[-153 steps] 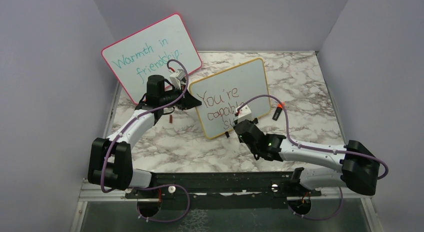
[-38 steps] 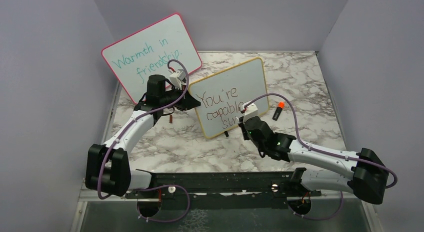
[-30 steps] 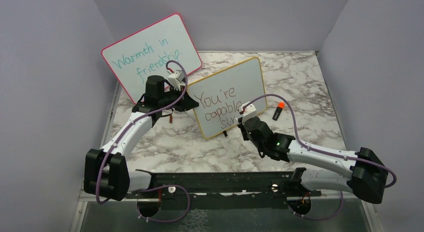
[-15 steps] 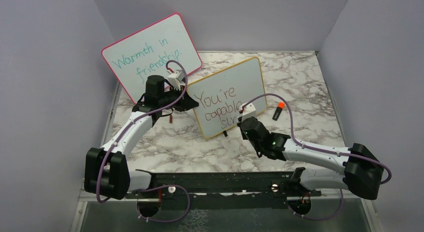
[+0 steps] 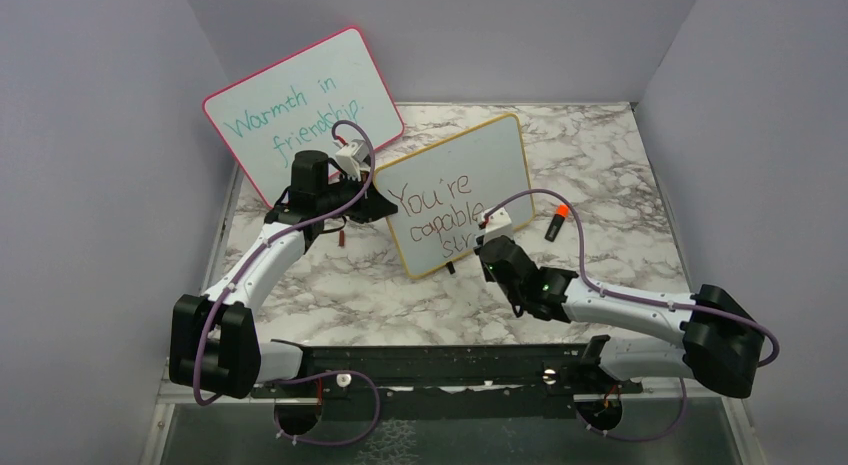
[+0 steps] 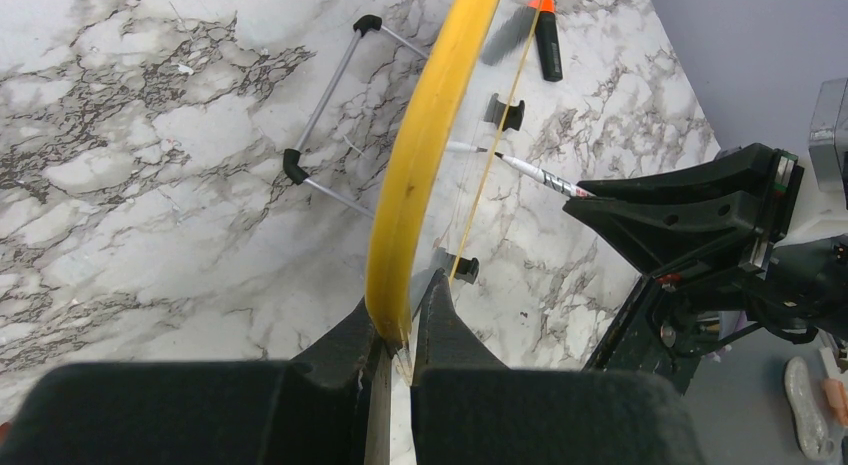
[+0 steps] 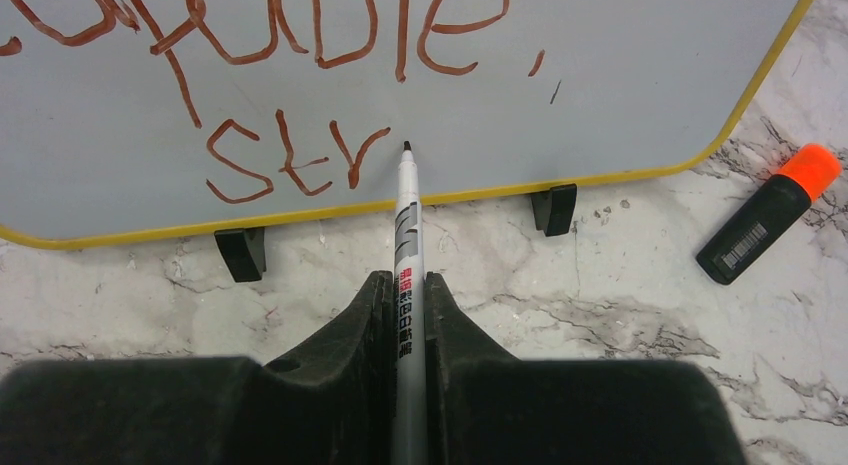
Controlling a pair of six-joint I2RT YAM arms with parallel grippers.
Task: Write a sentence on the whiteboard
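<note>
**Pen tip at the third line of a clamped whiteboard**

The small rectangular whiteboard (image 5: 485, 165) with a yellow-orange frame and rounded corners stands tilted on black feet near the middle of the grey-veined white marble surface (image 5: 600, 155). It leans in front of a larger pink-framed board (image 5: 300, 75) bearing teal writing.

The left tool (image 5: 385, 207) is closed on the whiteboard's left edge. In the left wrist view its two black fingers (image 6: 440, 320) pinch the yellow frame between them, with the board seen edge-on.

The right tool (image 5: 487, 250) is below the board's lower right part, just in front of its bottom frame, and is closed narrowly on a slim white-barrelled marker pen (image 7: 405, 220). The pen points up at the board face, and its dark tip lies just right of the last letter written.

The red-brown handwritten sentence (image 5: 440, 213) reads "You're" and "capable," with "str" begun on the third line. In the left wrist view the pen tip appears to meet its own reflection in the face.

A black orange-capped marker (image 5: 556, 223) lies flat on the surface to the right of the whiteboard, apart from both tools.
</note>
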